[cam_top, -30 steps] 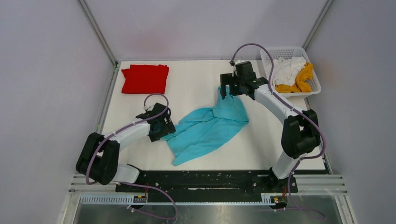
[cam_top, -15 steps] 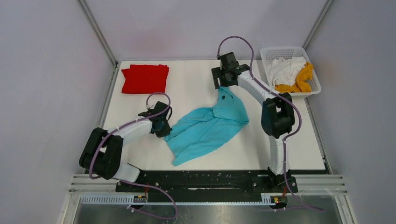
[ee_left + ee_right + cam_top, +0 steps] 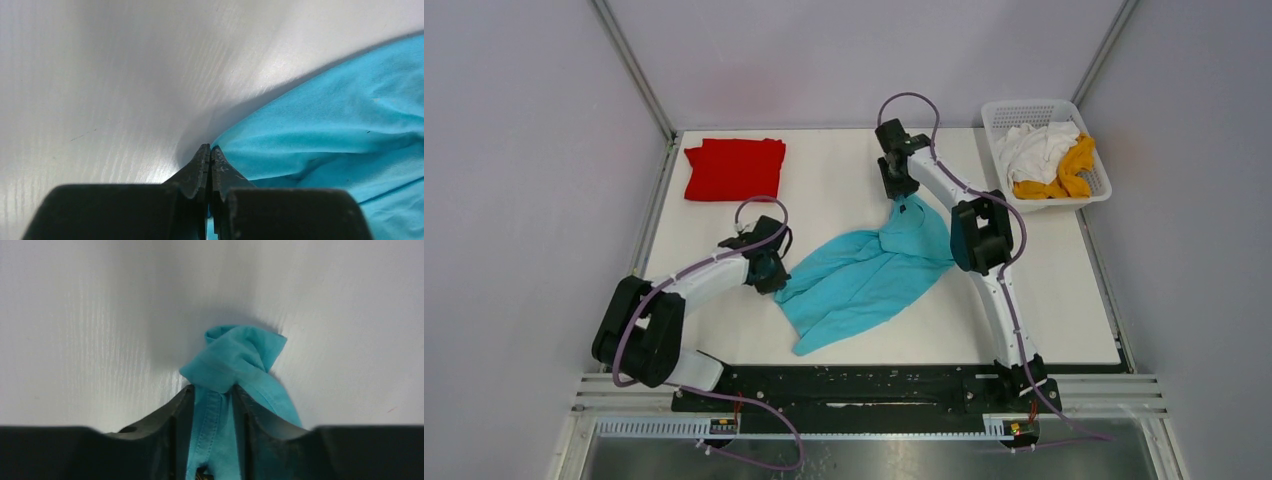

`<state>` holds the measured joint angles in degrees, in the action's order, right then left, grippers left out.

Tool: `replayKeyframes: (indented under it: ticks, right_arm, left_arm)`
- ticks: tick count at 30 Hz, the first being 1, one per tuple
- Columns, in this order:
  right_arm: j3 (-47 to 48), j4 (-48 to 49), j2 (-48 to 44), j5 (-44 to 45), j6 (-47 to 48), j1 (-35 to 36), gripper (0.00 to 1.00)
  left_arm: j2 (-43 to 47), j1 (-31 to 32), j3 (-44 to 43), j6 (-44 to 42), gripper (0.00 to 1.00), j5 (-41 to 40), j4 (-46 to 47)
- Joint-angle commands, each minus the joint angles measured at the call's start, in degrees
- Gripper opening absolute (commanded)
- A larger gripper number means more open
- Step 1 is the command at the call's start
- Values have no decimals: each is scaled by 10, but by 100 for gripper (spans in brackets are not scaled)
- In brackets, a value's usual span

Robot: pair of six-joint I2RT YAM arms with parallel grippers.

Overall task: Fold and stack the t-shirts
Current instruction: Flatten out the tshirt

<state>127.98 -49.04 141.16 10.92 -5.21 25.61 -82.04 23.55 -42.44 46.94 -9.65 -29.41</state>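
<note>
At mid-worktop [image 3: 844, 165] the turquoise t-shirt [image 3: 869, 275] lies crumpled, with its long axis diagonal from near-left to far-right. The fabric is judged light, limp and non-fragile; take hold at edges or seams. The right pincer [image 3: 212, 392] is closing on the bunched far end. The left pincer [image 3: 210, 152] is closed on the left edge.

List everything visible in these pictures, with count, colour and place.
turquoise t-shirt: 1, turquoise-blue, crumpled at the table's middle
red t-shirt: 1, red, folded, far left corner
white t-shirt: 1, white, in the basket
yellow t-shirt: 1, mustard-yellow, in the basket
basket: 1, white plastic lattice, far right corner
table: 1, white
left gripper: 1, black, shut on the turquoise t-shirt's left edge
right gripper: 1, black, closing on its far end
</note>
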Motion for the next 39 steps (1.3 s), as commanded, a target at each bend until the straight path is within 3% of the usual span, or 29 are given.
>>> replayKeyframes:
  ticks: [1, 5, 9, 15, 19, 30, 39]
  right_arm:
    - [18, -23, -6, 25, -31, 3, 29]
    - [7, 6, -49, 62, -35, 2, 10]
    - [-51, 42, -165, 129, -26, 2, 0]
    - [-341, 229, -468, 190, 1, 1, 0]
    - [-466, 273, -636, 164, 7, 1, 0]
    - [-578, 292, -1003, 4, 23, 1, 0]
    - [-615, 282, -1151, -61, -3, 1, 0]
  left_arm:
    - [33, -3, -28, -7, 0, -28, -12]
    - [47, -3, -43, -10, 0, -51, -25]
    - [88, -3, -92, -8, 0, -121, -80]
    - [217, -3, -169, -19, 0, -208, -110]
    - [302, -3, -209, -37, 0, -230, -91]
    - [511, -2, -295, -97, 0, -202, -57]
    - [581, -2, -328, -101, 0, -152, -53]
